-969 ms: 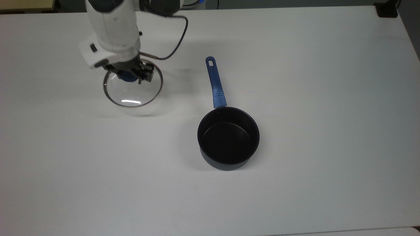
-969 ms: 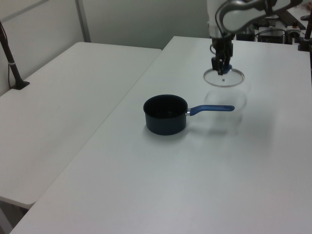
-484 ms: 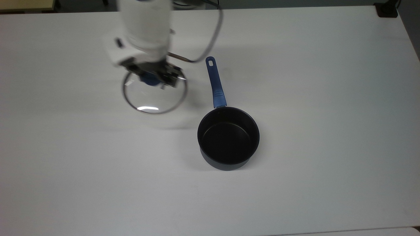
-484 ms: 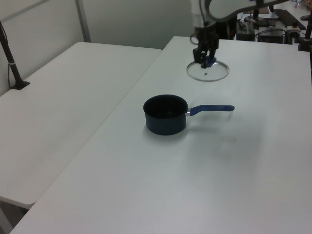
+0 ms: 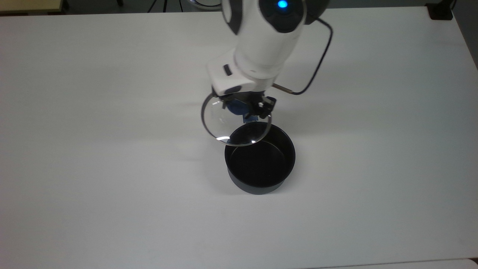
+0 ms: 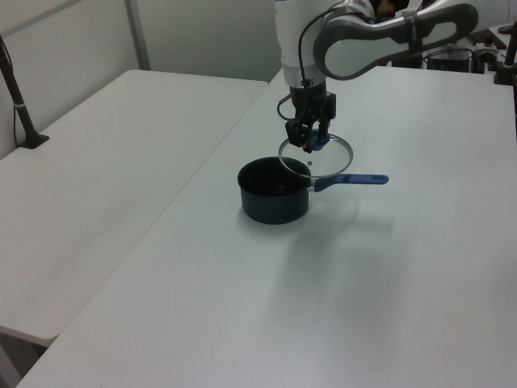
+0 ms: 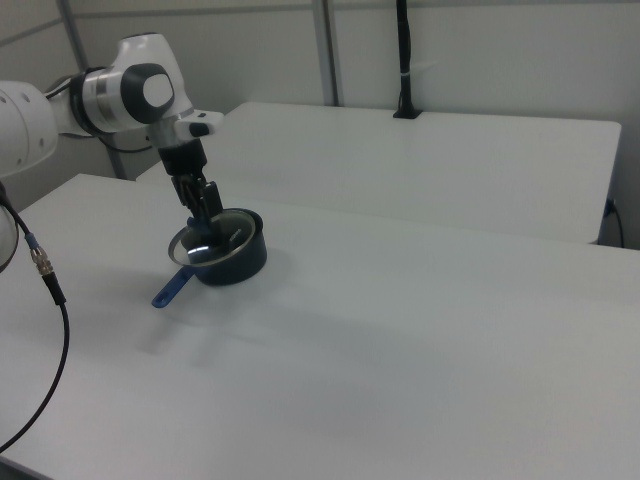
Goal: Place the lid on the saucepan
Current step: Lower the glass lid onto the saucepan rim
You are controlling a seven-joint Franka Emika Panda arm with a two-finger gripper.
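Observation:
The lid (image 5: 227, 127), a clear glass disc with a metal rim, hangs in the air by its blue knob, with my gripper (image 5: 242, 109) shut on the knob. In the top view the lid overlaps the upper-left rim of the saucepan (image 5: 261, 164), which stands black and open on the white table (image 5: 112, 186). Most of the saucepan's blue handle is hidden under my arm there. In the left view my gripper (image 6: 310, 144) holds the lid (image 6: 323, 164) above the saucepan (image 6: 273, 194), over the root of the handle (image 6: 355, 179). The right view has the lid (image 7: 200, 247) tilted partly over the saucepan (image 7: 240, 262).
A black cable (image 5: 321, 63) loops from my arm at the top view's right. A black clamp (image 5: 440, 11) sits on the table's far right corner. A second white table (image 6: 121, 145) stands at the left view's left, with a black post (image 6: 18, 101).
My gripper has carried the lid from the top view's left toward the right and down, from beside the handle to over the saucepan's rim. The saucepan has not moved.

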